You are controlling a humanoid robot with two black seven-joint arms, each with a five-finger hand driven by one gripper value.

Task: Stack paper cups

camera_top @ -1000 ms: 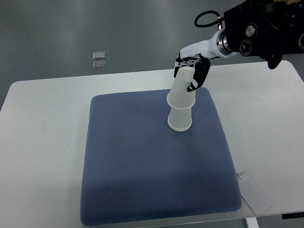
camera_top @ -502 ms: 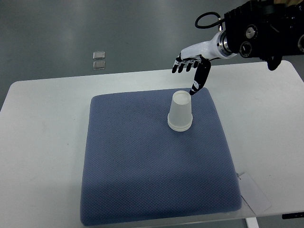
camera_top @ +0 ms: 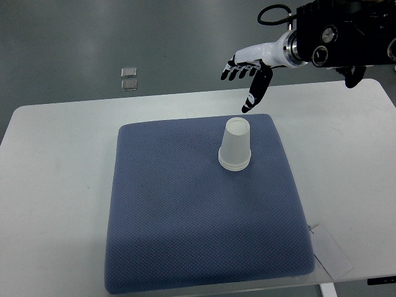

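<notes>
A stack of white paper cups (camera_top: 236,145) stands upside down on the blue mat (camera_top: 185,210), toward its back right part. My right hand (camera_top: 245,79) hovers above and behind the stack, apart from it, fingers spread and holding nothing. Its arm comes in from the top right. No left arm shows.
The mat lies on a white table (camera_top: 55,179). A clear plastic sheet (camera_top: 331,250) sticks out at the mat's front right corner. Two small square floor fittings (camera_top: 129,78) lie beyond the table's back edge.
The right hand let go of the upper cup, which dropped down over the lower one. The hand then opened and rose up and back from the stack.
</notes>
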